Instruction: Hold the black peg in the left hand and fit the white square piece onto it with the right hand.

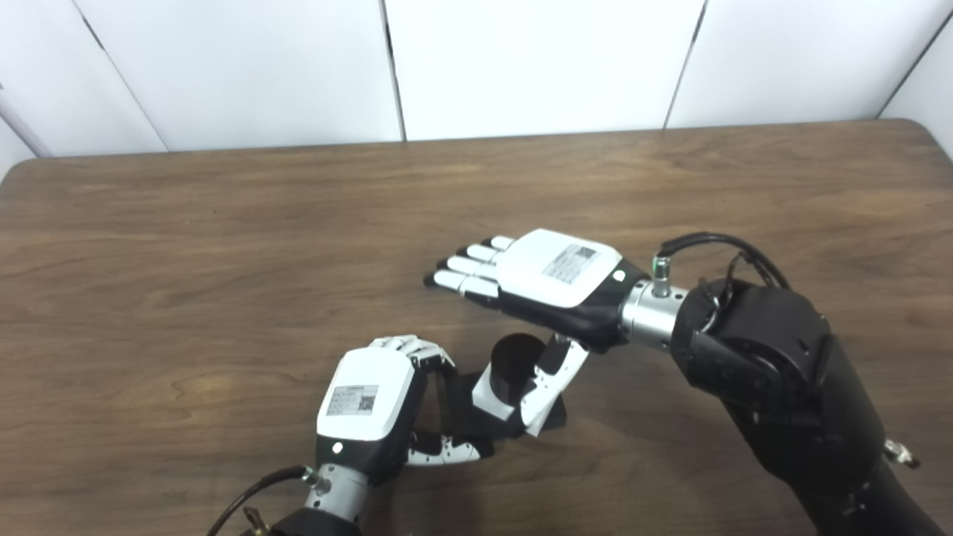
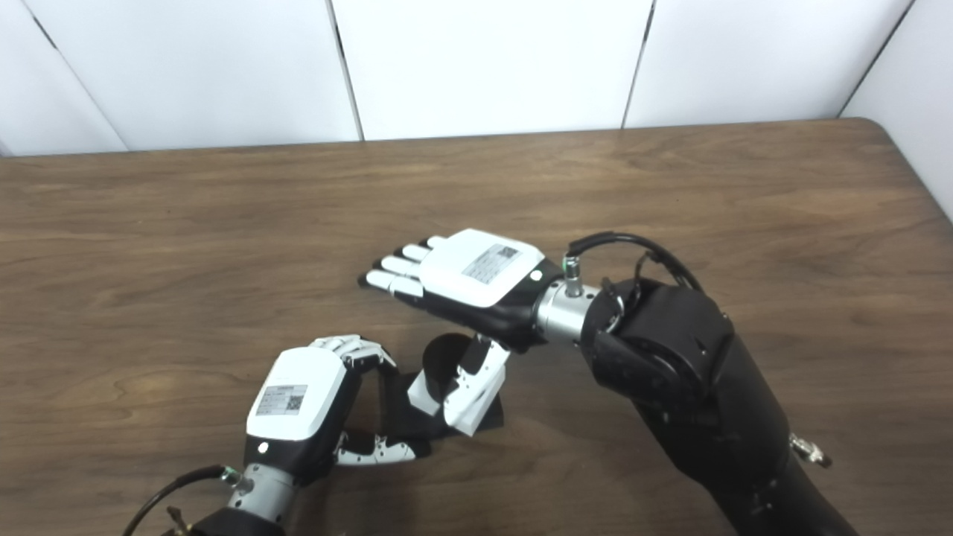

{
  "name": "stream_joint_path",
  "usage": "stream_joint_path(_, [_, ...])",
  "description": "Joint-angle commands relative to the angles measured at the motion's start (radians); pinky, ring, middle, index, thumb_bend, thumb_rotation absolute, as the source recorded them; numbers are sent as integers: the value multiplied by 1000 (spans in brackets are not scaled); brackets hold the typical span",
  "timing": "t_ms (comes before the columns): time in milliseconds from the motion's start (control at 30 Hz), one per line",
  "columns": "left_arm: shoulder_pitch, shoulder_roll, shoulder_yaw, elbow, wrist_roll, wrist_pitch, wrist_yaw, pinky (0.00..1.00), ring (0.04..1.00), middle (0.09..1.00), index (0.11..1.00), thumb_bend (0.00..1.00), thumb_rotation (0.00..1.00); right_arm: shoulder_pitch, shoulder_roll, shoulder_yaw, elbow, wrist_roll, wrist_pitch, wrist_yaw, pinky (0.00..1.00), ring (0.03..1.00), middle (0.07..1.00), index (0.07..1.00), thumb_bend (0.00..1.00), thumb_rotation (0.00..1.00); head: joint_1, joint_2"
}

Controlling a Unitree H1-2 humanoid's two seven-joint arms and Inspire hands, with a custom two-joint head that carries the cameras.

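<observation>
Our left hand point(image 1: 368, 406) was curled around the base of the black peg point(image 1: 515, 361), which rose upright; our right hand point(image 1: 547, 286) hovered just above, fingers spread, thumb touching the white square piece point(image 1: 491, 394) already around the peg.

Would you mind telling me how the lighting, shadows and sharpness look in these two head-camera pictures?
Left eye view: even, soft light, a faint sheen on the table, a short dark shadow under the black peg, and the left robot hand is slightly soft. Right eye view: the same lighting, and the right robot hand is bright white but still readable.
</observation>
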Motion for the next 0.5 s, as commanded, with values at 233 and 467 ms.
stream_joint_path(233, [2, -8, 20, 25, 24, 9, 16, 814, 824, 840, 867, 985, 650, -12, -7, -60, -25, 11, 11, -61, 1000, 1000, 1000, 1000, 977, 712, 5, -4])
stream_joint_path(467, [6, -7, 49, 21, -34, -39, 119, 820, 839, 890, 966, 1000, 686, -12, -13, -73, -20, 4, 13, -57, 1000, 1000, 1000, 1000, 948, 726, 12, -8])
